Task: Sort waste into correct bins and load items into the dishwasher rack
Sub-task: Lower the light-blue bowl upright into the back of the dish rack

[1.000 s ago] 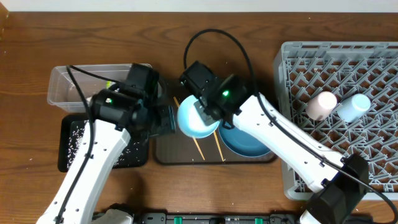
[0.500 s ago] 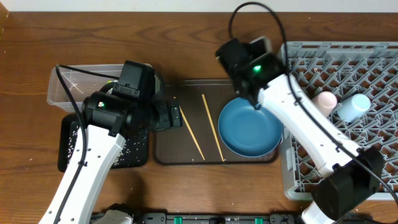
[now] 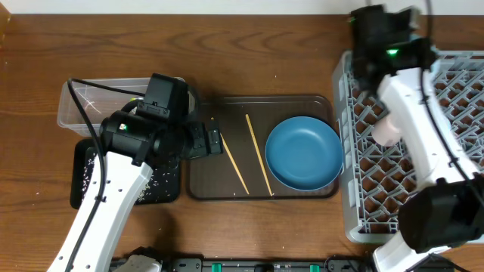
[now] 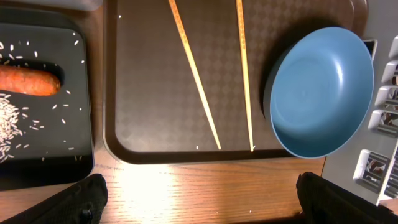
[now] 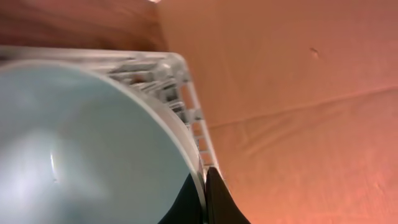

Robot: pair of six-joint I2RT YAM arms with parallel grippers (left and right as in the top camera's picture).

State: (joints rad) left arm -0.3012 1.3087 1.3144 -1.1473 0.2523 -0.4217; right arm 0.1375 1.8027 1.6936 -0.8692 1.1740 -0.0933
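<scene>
1. Right hand point(image 5: 200, 198) pinches the pale blue bowl point(image 5: 81, 143) by its rim, at the grey lattice plastic rack point(image 5: 171, 78) by the right edge of the bench point(image 3: 249, 45). The bowl is cropped, and the overhead view hides it.
2. Left hand point(image 4: 202, 202) spread wide, fingertips point(image 4: 74, 202) barely peeking in.

From overhead the light is even and fairly bright, falling from above. My left arm point(image 3: 113, 189) and right arm point(image 3: 423, 143) throw only soft shadows on the wooden worktop point(image 3: 249, 60), and the right arm is blurred by motion.

Through my left wrist camera a white patch of glare sits on the worktop just below the brown tray point(image 4: 143, 81). The blue plate point(image 4: 320, 93) has a soft sheen, and my left claw point(image 4: 199, 199) shows only as dark, fuzzy tips in the lower corners.

Through my right wrist camera the pale blue bowl point(image 5: 81, 143) is so close that it is out of focus and washed out. The background has an orange cast, and my right claw point(image 5: 205, 199) is a black silhouette.
</scene>
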